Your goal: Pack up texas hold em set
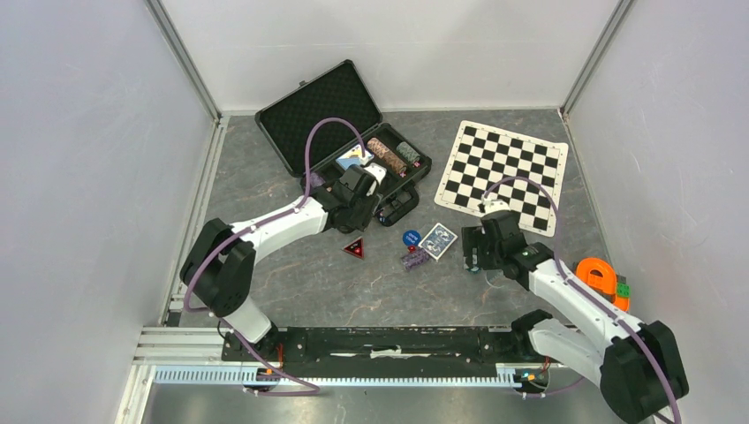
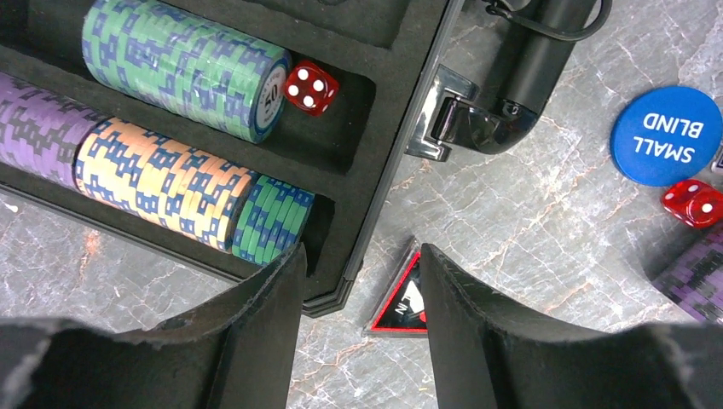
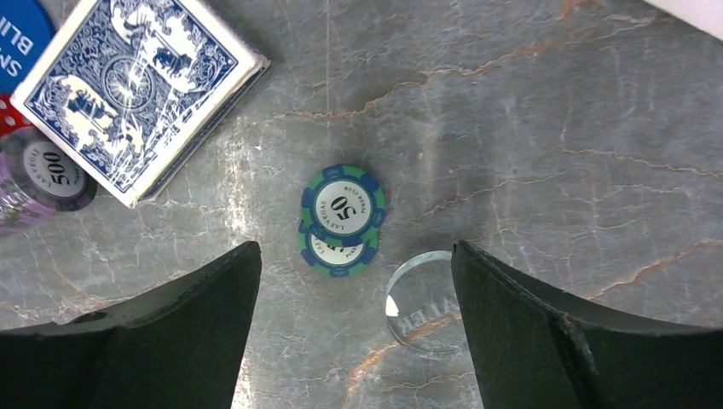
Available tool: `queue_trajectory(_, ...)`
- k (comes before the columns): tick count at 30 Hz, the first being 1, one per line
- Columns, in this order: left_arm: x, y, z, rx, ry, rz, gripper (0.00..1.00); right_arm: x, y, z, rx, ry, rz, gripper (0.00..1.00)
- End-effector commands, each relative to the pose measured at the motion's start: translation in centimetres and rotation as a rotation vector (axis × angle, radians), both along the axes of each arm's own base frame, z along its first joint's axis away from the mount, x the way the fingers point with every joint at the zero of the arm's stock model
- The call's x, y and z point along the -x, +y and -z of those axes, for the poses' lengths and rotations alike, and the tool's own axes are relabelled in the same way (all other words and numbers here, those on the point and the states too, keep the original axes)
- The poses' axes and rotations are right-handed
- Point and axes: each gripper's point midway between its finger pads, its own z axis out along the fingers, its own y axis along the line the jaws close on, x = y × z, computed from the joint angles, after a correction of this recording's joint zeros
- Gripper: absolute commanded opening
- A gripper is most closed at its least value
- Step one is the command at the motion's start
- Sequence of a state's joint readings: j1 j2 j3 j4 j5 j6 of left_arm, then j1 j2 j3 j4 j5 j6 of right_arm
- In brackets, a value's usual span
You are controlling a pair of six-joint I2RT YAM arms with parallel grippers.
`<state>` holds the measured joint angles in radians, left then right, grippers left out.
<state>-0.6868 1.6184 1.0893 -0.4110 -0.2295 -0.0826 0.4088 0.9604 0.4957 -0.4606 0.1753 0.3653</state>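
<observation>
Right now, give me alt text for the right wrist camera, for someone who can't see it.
Two overlapping green-and-blue 50 chips lie on the marbled table, ahead of the open right end effector. A clear round disc sits beside them; a blue-backed card deck and a purple 500 chip stack are at upper left.

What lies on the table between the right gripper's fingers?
Two overlapping green 50 chips and, beside them, a clear round disc lie between the jaws of the open right gripper. The right wrist view shows this.

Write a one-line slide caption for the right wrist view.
Open right gripper above two overlapping green chips, near a blue-backed card deck.
</observation>
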Motion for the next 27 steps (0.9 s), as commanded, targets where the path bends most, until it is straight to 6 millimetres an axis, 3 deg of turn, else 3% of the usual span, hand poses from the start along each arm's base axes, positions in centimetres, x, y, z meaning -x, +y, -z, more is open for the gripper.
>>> queue_trajectory(1,0.3,-1.1,-1.9,0.089,-0.008,0.009,0.59,-1.2,1.1,-1.2,-0.001,-0.034,-0.033,0.87)
queue_trajectory(15,1.0,-1.4,-3.4,0.174,-0.030,-0.011,0.59,-2.2,1.5,-0.1,0.060,0.006,-0.093,0.80)
queue_trajectory(21,1.8,-2.1,-4.8,0.299,-0.063,-0.014,0.59,-2.4,2.6,0.7,0.050,0.048,-0.155,0.66)
queue_trajectory(27,2.8,-1.9,-6.4,0.357,-0.085,-0.014,0.60,-2.2,2.1,1.9,0.085,0.092,-0.153,0.68)
